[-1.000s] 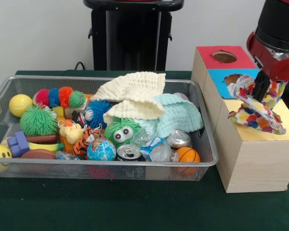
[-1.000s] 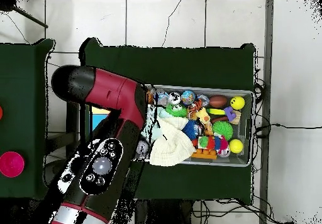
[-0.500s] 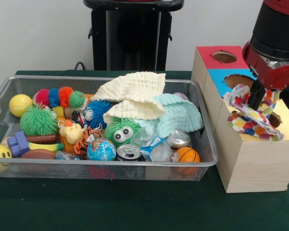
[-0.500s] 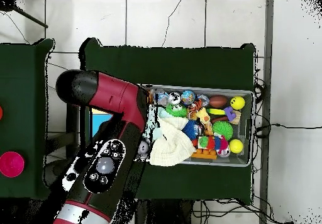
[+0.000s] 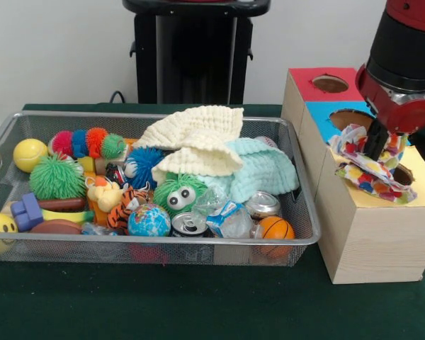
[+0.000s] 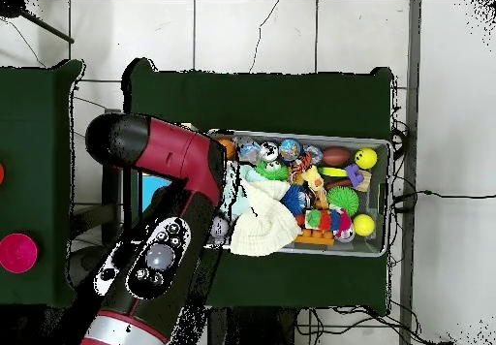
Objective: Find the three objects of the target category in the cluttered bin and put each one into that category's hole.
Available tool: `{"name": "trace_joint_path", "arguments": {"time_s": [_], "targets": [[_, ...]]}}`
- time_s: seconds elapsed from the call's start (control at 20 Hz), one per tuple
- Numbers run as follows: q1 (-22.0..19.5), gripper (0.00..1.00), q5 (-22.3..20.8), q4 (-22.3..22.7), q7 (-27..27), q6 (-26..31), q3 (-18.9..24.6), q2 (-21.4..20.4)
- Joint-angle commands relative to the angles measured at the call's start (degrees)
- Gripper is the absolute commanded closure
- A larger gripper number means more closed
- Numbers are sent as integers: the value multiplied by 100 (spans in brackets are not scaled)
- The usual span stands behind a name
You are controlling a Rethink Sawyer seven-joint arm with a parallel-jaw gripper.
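My gripper (image 5: 377, 146) hangs over the yellow end of the wooden sorting box (image 5: 368, 234), shut on a cloth (image 5: 367, 172) patterned in many colours. The cloth bunches up around the gripper and its lower folds rest on the yellow top, partly covering the yellow hole (image 5: 403, 176). In the wire bin (image 5: 149, 115) a cream knitted cloth (image 5: 198, 131) lies over a mint one (image 5: 265, 170). In the overhead view the arm (image 6: 165, 215) hides the gripper, the patterned cloth and most of the box; the cream cloth (image 6: 262, 227) shows in the bin (image 6: 384, 147).
The box also has a red hole (image 5: 330, 83) and a blue hole (image 5: 343, 115) behind the gripper. The bin holds several toys: balls, a fuzzy green creature (image 5: 178, 195), a globe ball (image 5: 149, 221), cans (image 5: 190, 224), a small basketball (image 5: 275, 228).
The gripper has shifted a little toward the box's middle and lowered; the patterned cloth, hanging freer before, now settles in folds on the yellow top.
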Motion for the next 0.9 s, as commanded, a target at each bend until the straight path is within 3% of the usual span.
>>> {"name": "trace_joint_path", "arguments": {"time_s": [0.05, 0.3, 0.55, 0.9], "targets": [[275, 100, 92, 896, 1324, 238, 609, -202], [444, 100, 308, 922, 1550, -29, 734, -123], [543, 100, 538, 678, 1876, -47, 804, 69], [416, 100, 442, 1042, 1131, -780, 883, 245]]}}
